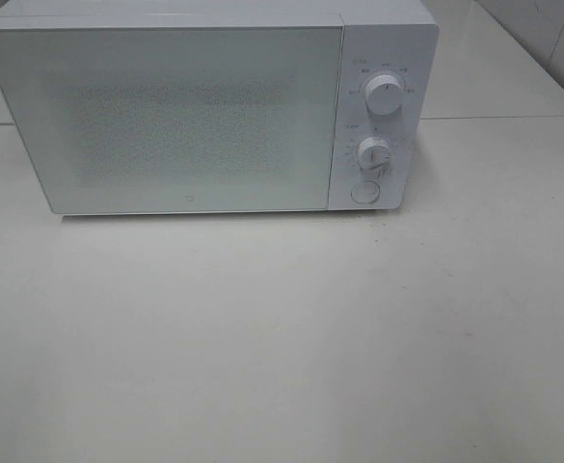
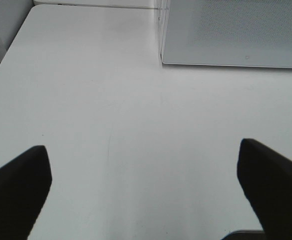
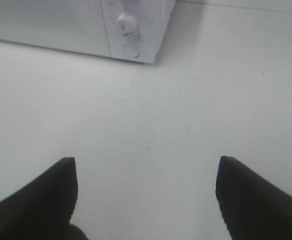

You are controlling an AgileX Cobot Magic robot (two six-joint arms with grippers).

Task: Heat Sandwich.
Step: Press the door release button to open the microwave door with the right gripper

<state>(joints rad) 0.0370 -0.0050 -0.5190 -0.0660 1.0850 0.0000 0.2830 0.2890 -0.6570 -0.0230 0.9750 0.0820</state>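
You have the microwave [image 1: 166, 116] standing toward the far edge of the bench [image 1: 282, 338], its door [image 1: 175, 121] closed flush, with two knobs [image 1: 382, 94] and a round button [image 1: 363, 191] stacked down the right-hand panel. Your left gripper [image 2: 142, 150] hangs over bare bench off the microwave's front left corner, jaws spread wide with nothing between them. Your right gripper [image 3: 146, 161] is only part open and empty, facing the control-panel corner. The sandwich shows in no view, so you cannot tell where it is.

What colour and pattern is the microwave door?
White microwave's door: pale greenish-white glass with a fine dotted mesh centre. Clearest in the exterior high view.
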